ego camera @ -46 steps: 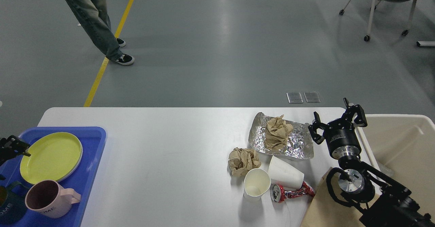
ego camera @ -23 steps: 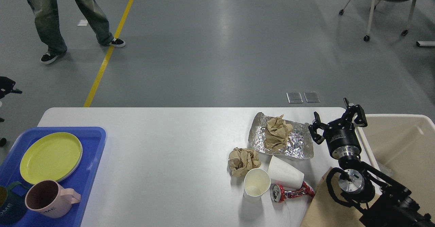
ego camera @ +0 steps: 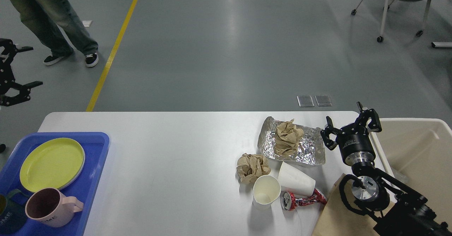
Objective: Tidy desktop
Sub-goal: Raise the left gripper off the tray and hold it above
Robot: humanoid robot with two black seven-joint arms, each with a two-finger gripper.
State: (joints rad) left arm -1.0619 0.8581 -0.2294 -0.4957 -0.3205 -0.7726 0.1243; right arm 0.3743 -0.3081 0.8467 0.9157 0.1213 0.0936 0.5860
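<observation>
Head view: desktop [ego camera: 169, 151] beneath spread right fingers [ego camera: 330, 140].

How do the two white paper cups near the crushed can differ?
The upright paper cup stands on its base, mouth up, showing its cream inside. The tipped paper cup lies on its side, mouth hidden, and lies against the crushed can. The upright one sits nearer the loose brown paper ball. Both are plain white and rest on the desktop.

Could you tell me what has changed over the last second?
The left gripper rose from beside the blue tray to well above the desktop, open and empty. The person walked left. The right gripper, foil, cups and can stayed put.
</observation>
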